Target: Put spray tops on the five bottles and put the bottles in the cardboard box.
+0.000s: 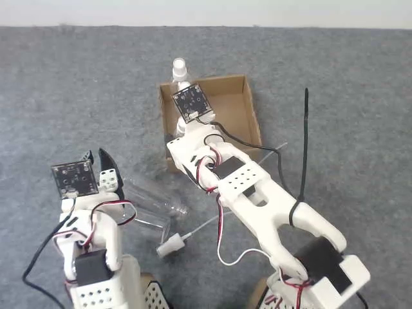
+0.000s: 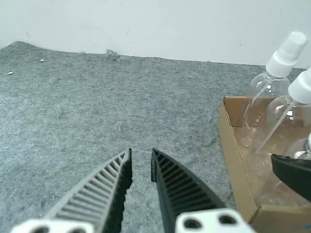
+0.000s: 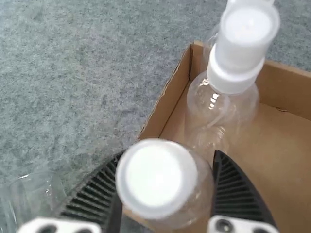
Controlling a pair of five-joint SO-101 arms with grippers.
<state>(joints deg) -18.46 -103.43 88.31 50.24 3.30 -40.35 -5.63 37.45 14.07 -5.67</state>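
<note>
Overhead, the left gripper (image 2: 141, 155) hovers at 8 o'clock above the grey carpet (image 2: 73, 97), empty, its jaws a little apart and touching nothing. Just beside it toward 3 o'clock, two clear bottles (image 1: 151, 203) lie on their sides. A loose spray top (image 1: 172, 245) with its tube lies at 6 o'clock. The box (image 1: 232, 106) sits at 12 o'clock. The right gripper (image 3: 167, 155) pinches a capped bottle (image 3: 155, 177) by its sides at the box's near left edge. A second bottle (image 3: 221, 104), also capped, stands in the far left corner. The right arm (image 1: 257, 193) hides the box's left side from above, so the bottles inside cannot be counted.
</note>
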